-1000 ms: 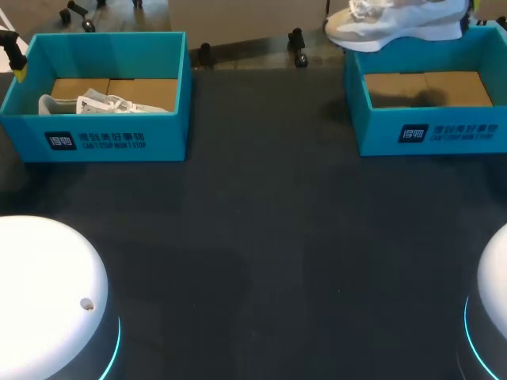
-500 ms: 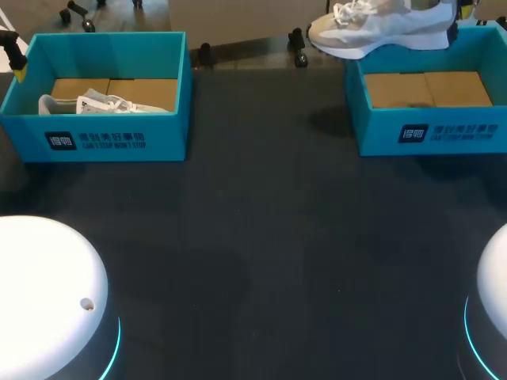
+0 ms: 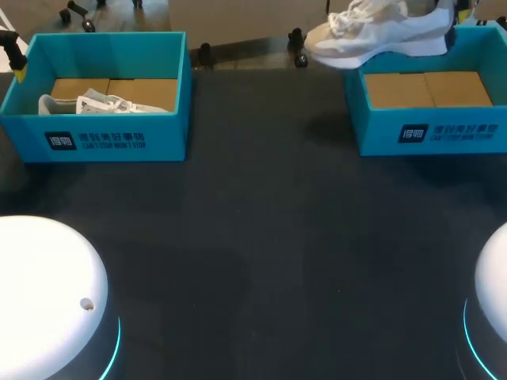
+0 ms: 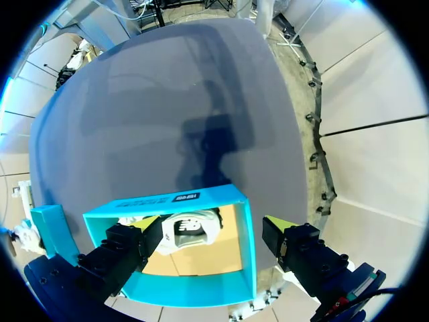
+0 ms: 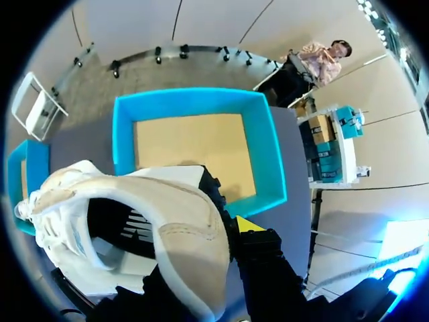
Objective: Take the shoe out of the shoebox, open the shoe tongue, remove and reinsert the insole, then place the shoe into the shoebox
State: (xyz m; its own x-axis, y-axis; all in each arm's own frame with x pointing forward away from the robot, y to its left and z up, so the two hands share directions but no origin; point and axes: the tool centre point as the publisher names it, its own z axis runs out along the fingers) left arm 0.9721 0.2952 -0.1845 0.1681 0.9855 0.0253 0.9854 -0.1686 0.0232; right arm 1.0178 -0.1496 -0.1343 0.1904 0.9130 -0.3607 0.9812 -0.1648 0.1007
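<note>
The head camera sits high behind the robot, looking down and forward over the table (image 3: 261, 237). It sees the left shoebox (image 3: 103, 138) at ten o'clock and the right shoebox (image 3: 428, 131) at two o'clock, both at the far edge. The left wrist camera hangs well above the left shoebox, facing down into it. The right wrist camera looks into the right shoebox from closer, with the shoe (image 5: 181, 228) just under the lens. Each wrist view shares its box with the head view.

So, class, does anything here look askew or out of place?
Only the white lace-up sneaker: held in the right gripper, it hangs tilted, toe down, over the edge of the right-hand teal cardboard shoebox.
</note>
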